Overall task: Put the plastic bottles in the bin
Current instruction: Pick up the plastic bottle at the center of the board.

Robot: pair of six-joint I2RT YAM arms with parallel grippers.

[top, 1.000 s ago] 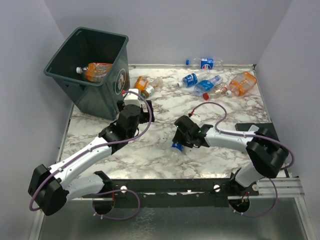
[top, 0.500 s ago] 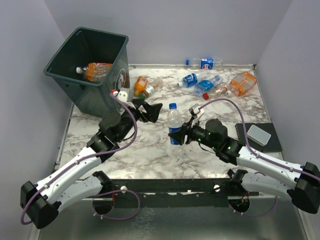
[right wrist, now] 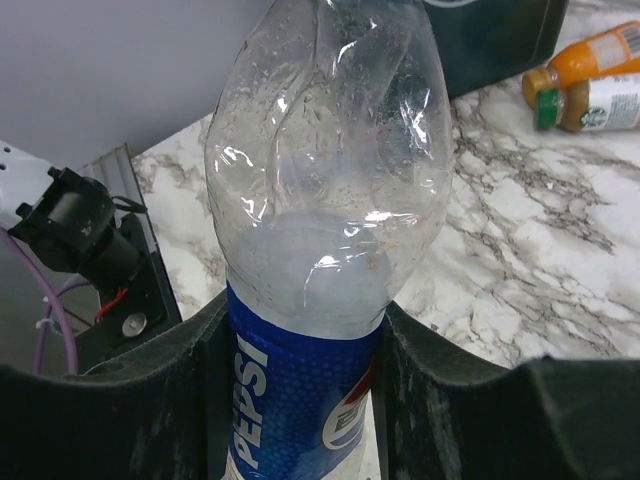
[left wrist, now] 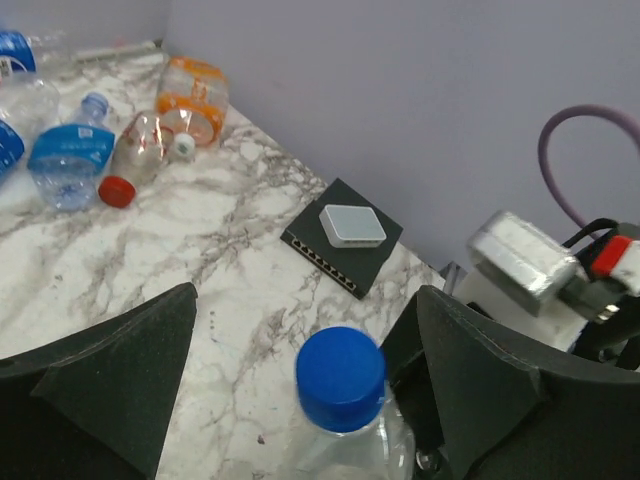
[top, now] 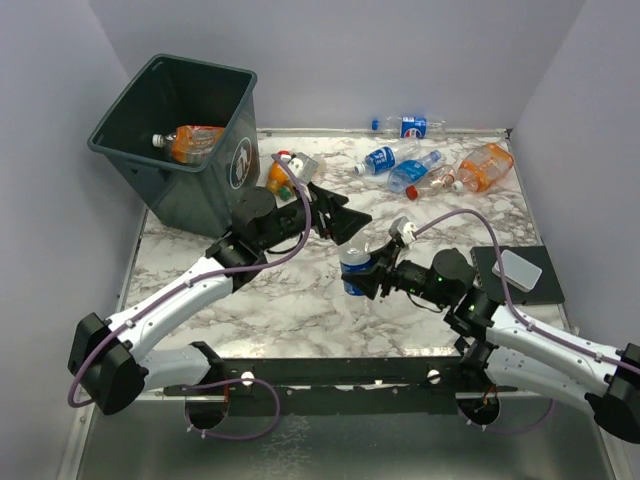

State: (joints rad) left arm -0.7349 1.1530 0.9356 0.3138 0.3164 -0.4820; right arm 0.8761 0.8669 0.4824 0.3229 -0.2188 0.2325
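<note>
My right gripper (top: 362, 275) (right wrist: 300, 400) is shut on a clear Pepsi bottle (top: 354, 276) (right wrist: 320, 200), its fingers pressing the blue label and holding it upright above the marble table (top: 300, 300). My left gripper (top: 350, 215) (left wrist: 310, 340) hangs open over the bottle's top. The blue cap (left wrist: 340, 378) sits between its fingers (left wrist: 130, 360) without touching them. The dark bin (top: 185, 185) stands tilted at the back left with an orange bottle (top: 195, 142) inside. More plastic bottles (top: 415, 170) (left wrist: 72, 155) lie at the back right, among them an orange one (top: 485, 165) (left wrist: 192, 95).
A black box with a white pad (top: 515, 272) (left wrist: 345, 235) lies at the right edge. Two small bottles (top: 285, 172) (right wrist: 590, 80) lie beside the bin, partly behind my left arm. Purple walls close in the table on three sides.
The right gripper picked the Pepsi bottle off the table and stood it upright. The left gripper swung right from beside the bin until its open fingers flank the cap.
</note>
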